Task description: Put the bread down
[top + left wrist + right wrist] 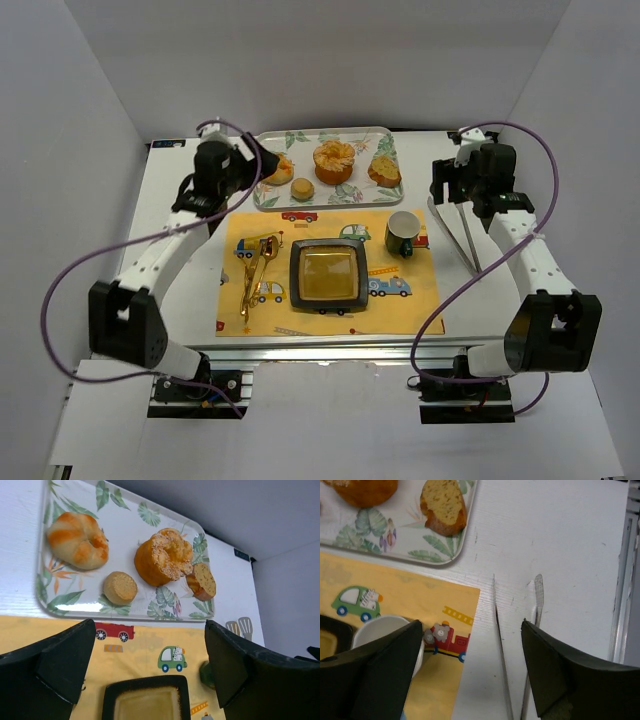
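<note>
Table (570, 540), white, carries a yellow car-print placemat (405, 312), a leaf-patterned rectangular tray (125, 530) behind it and a dark square plate (296, 275) mid-mat. Bread lies on the tray (sugared round bun (162, 555), striped bun (77, 540), cut slice (201, 580), small round roll (120, 587)). Left gripper (150, 665) by the tray's left end and right gripper (472, 670) above thin metal tongs (538, 595) both gape wide, holding nothing.

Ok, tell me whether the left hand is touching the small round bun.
Apart. The left wrist view shows tray rim and yellow mat between the left hand and the small round bun.
</note>
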